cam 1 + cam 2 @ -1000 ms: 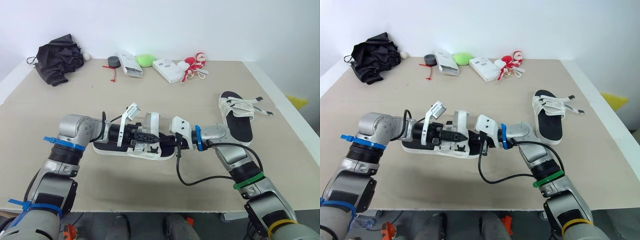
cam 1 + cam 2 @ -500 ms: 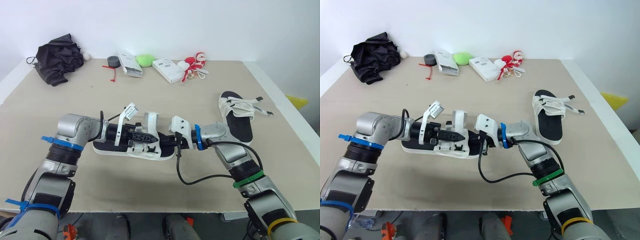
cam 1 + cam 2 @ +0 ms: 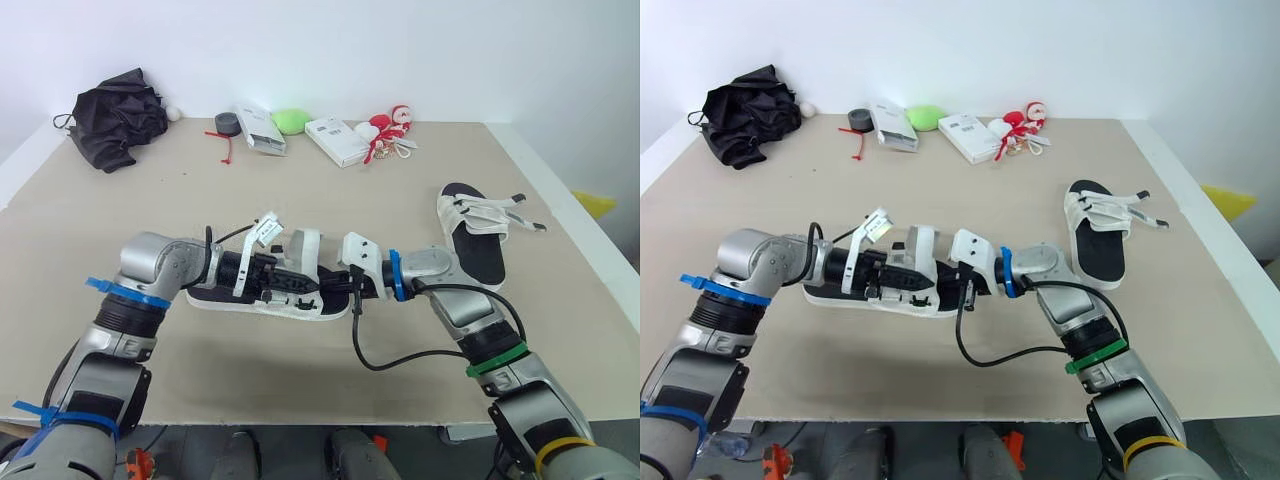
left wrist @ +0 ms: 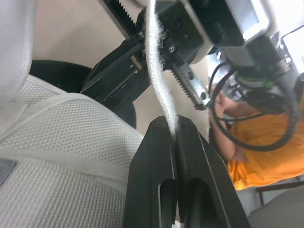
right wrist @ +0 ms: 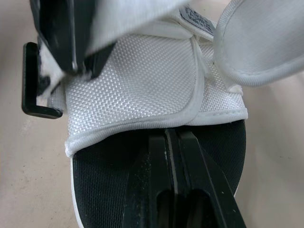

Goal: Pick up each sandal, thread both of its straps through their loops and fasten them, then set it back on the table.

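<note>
My left end effector [image 4: 176,132] is clenched on the strap [image 4: 156,71] of the first sandal [image 3: 215,297], not yet fastened; the second sandal [image 3: 478,245] waits on the bench [image 3: 350,200].

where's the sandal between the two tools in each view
Left eye view: black-soled white mesh sandal, left of centre, lower half.
Right eye view: same, further left.
Left wrist view: its mesh upper beside left tool pinching a white strap.
Right wrist view: mesh beyond right tool.
Shared landmark: that mesh upper.
</note>
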